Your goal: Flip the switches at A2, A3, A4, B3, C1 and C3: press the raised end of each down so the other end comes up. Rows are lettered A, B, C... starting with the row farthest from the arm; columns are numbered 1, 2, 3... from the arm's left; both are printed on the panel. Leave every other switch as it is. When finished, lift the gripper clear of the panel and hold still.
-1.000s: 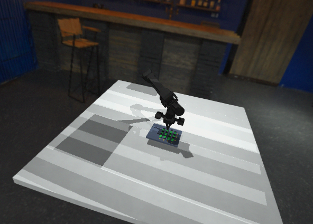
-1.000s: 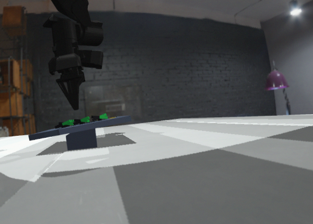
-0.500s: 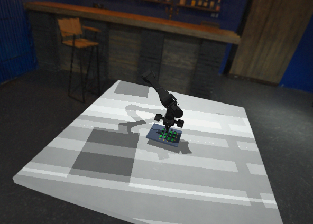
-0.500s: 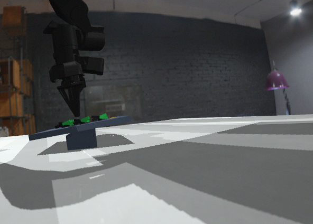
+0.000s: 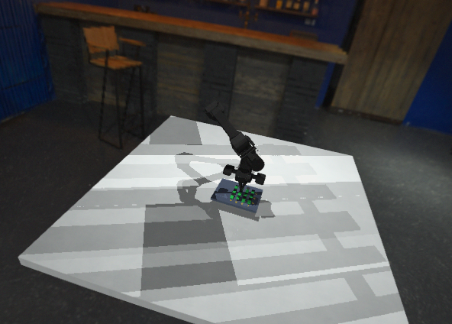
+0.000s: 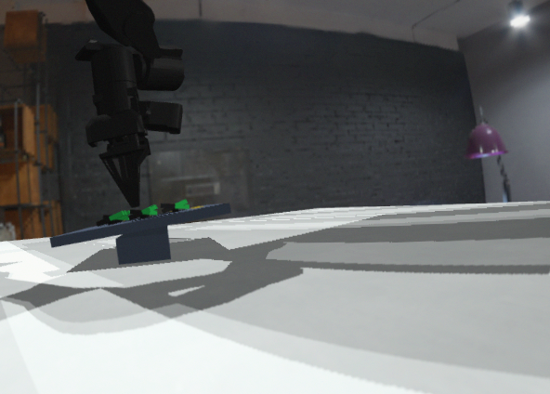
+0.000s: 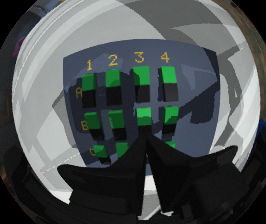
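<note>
The blue panel [image 5: 228,183] [image 6: 204,211] [image 7: 200,75] is tilted on its stand, with green-and-black switches. My gripper [image 5: 241,191] [image 6: 135,205] [image 7: 145,136] is shut and empty, its tips low at the near, black end of switch B3 [image 7: 144,116]; whether they touch cannot be told. In the wrist view, A2 [image 7: 113,80], A3 [image 7: 142,76] and A4 [image 7: 169,75] are in full view. C1 [image 7: 100,151] is partly behind the left finger. C3 is almost wholly hidden by the fingers. The exact tilt of each switch is hard to tell.
Switches A1 [image 7: 89,82], B1 [image 7: 92,120], B2 [image 7: 116,119] and B4 [image 7: 170,115] stand around the tips. C2 [image 7: 121,149] and C4 are partly covered by the fingers. The panel stands on a pale table [image 5: 282,244] crossed by shadows.
</note>
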